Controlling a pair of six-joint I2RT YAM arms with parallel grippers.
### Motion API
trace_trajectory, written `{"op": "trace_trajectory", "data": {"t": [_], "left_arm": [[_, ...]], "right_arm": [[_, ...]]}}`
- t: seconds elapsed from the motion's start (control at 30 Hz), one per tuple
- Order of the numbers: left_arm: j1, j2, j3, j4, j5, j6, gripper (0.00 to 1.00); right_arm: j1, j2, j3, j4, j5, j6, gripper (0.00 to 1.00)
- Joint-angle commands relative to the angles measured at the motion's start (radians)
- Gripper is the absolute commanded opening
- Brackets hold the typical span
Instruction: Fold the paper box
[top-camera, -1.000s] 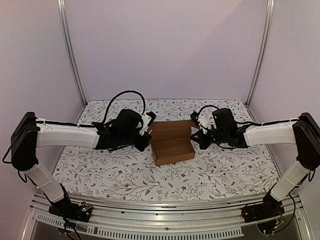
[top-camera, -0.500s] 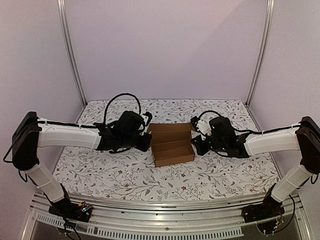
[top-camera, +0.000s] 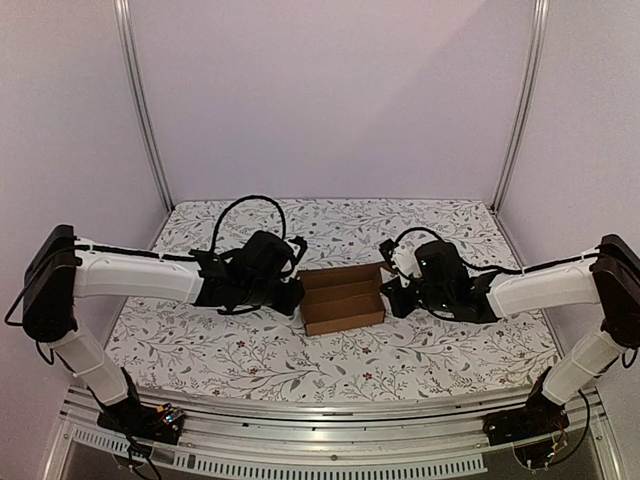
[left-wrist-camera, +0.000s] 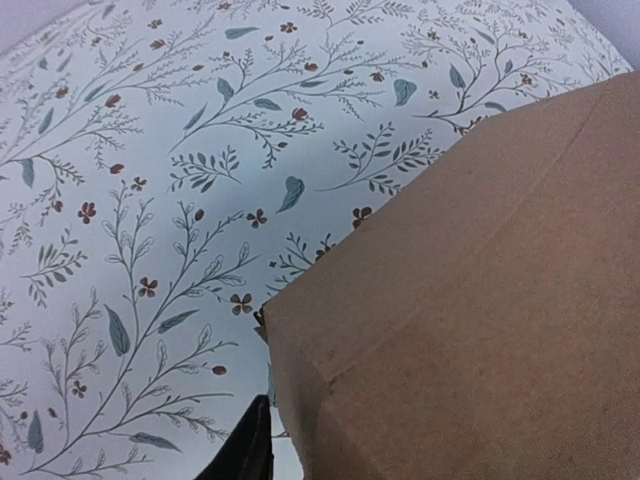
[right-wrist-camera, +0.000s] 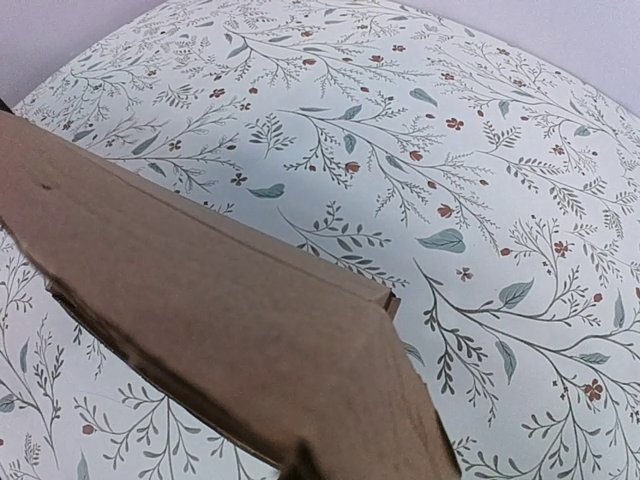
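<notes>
Heads up: your paper box (top-camera: 343, 300) sits open-topped mid-desk (top-camera: 200, 350), between both arms. If either arm drags sideways, that thin wall could buckle or the whole box could skid. The right gripper (top-camera: 393, 297) is closed, apparently pinching the right end wall. The left gripper (top-camera: 293, 298) is against the left end, but I can't tell how far apart its jaws are.

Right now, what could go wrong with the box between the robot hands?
The paper box lies open between the left hand and right hand, each at one end. A push from either might slide it across the table or squash a side wall. Cardboard fills much of both wrist views, so aiming may be hard.
</notes>
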Motion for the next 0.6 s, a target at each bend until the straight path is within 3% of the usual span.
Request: {"op": "trace_trajectory", "data": {"t": [0.0, 0.23, 0.57], "left_arm": [[-0.011, -0.058, -0.029, -0.068, -0.064, 0.023, 0.35], [-0.001, -0.173, -0.09, -0.075, -0.083, 0.032, 0.47], [0.009, -0.311, -0.268, 0.13, 0.17, 0.067, 0.58]], "right_arm": [[0.012, -0.024, -0.018, -0.039, 0.014, 0.013, 0.0], [0.013, -0.036, -0.013, -0.049, 0.022, 0.027, 0.0], [0.012, -0.041, 0.031, -0.103, 0.022, 0.092, 0.0]]}}
